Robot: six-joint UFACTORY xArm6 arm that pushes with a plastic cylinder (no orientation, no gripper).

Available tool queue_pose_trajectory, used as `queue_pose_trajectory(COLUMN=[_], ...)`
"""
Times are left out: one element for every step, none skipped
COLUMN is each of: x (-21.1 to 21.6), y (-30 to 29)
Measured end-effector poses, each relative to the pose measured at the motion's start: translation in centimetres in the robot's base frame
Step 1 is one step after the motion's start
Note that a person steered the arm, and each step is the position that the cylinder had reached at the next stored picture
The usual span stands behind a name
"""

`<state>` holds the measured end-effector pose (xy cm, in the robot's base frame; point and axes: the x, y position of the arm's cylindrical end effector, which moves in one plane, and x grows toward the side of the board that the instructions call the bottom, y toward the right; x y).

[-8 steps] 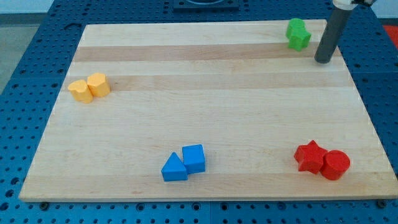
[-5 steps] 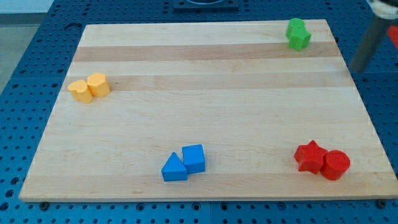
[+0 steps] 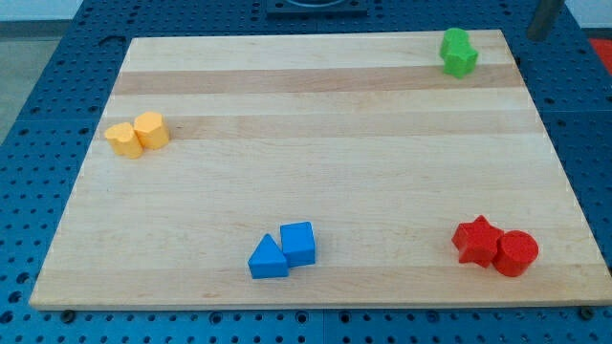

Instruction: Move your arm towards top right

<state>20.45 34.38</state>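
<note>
Only a short stub of the arm shows, up past the wooden board's [image 3: 325,172] top right corner: 1 plain dark grey rod [image 3: 545,17], smooth and round, no markings or cables visible. My tip [image 3: 535,36] looks blunt.

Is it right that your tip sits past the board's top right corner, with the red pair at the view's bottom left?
Not quite. The camera view shows my tip past that corner, but the red star and red cylinder sit at the view's bottom right.
</note>
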Motion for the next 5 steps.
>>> queue_pose_trajectory(x=[-0.57, -1.31, -1.31, -1.31, -1.31], y=[-0.04, -0.04, -0.21, -0.26, -0.26])
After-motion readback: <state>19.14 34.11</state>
